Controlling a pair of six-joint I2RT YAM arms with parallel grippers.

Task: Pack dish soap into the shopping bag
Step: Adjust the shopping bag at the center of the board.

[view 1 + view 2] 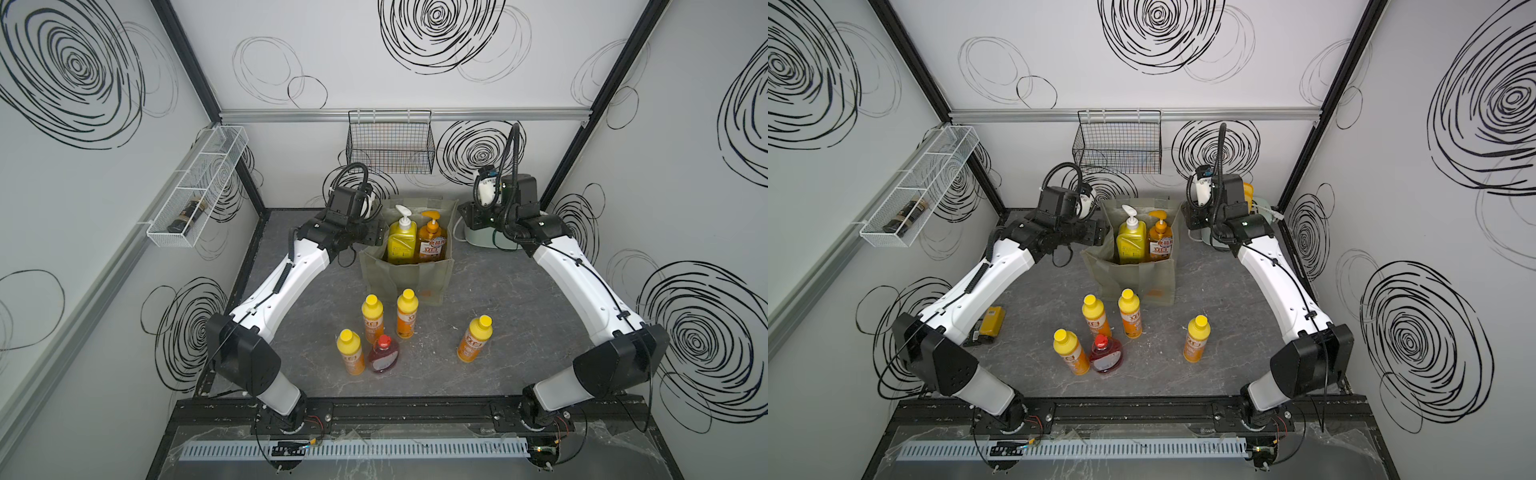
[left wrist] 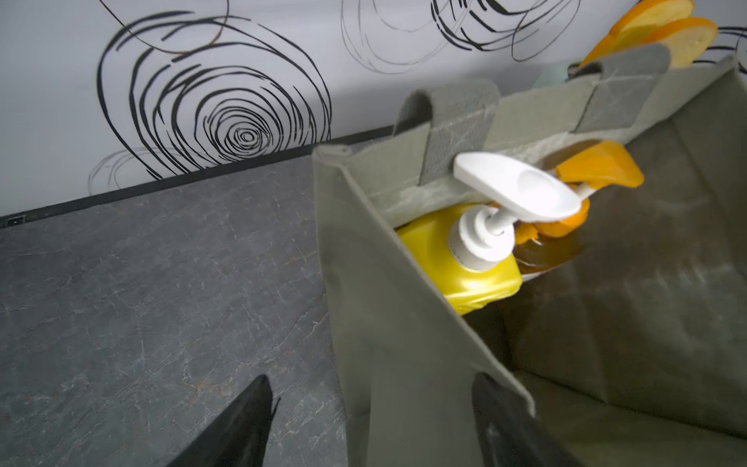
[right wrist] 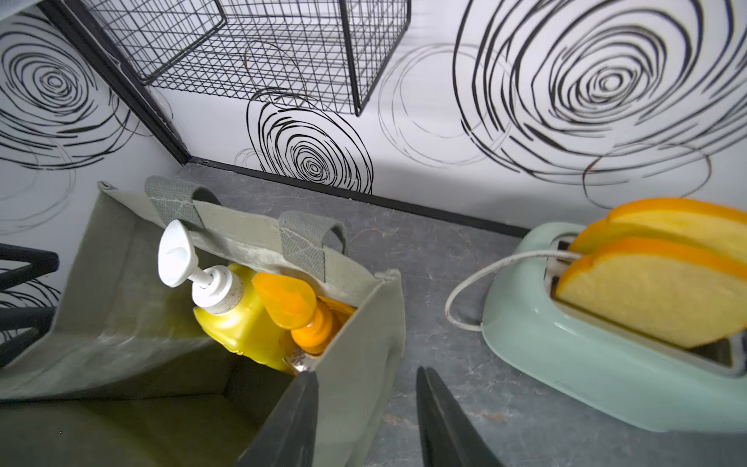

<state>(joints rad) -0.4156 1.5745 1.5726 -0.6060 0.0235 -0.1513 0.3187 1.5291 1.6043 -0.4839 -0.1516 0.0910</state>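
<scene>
Find the left claw (image 2: 370,378) spread wide astride the left side wall of the shopping bag (image 1: 405,274), one finger outside and one inside, pinching nothing. Find the right claw (image 3: 366,372) likewise parted across the opposite wall, gripping nothing, near the mint toaster (image 3: 606,356). See the big yellow white-pump bottle (image 1: 401,239) and the big amber orange-pump bottle (image 1: 432,243) already upright inside, side by side against the far wall. Count five left to pack on the counter (image 1: 519,291), all upright with long axis vertical, all on the near side of the bag, toward the arm bases and so behind both claws: three small orange yellow-capped bottles (image 1: 372,318) clustered with the squat red bottle (image 1: 383,355), plus a lone small orange bottle (image 1: 475,338) well apart to the right. Judge the cluster nearer the left arm, the lone bottle nearer the right. Expect to need a retreat clear of the bag wall, then a reach back toward the base.
</scene>
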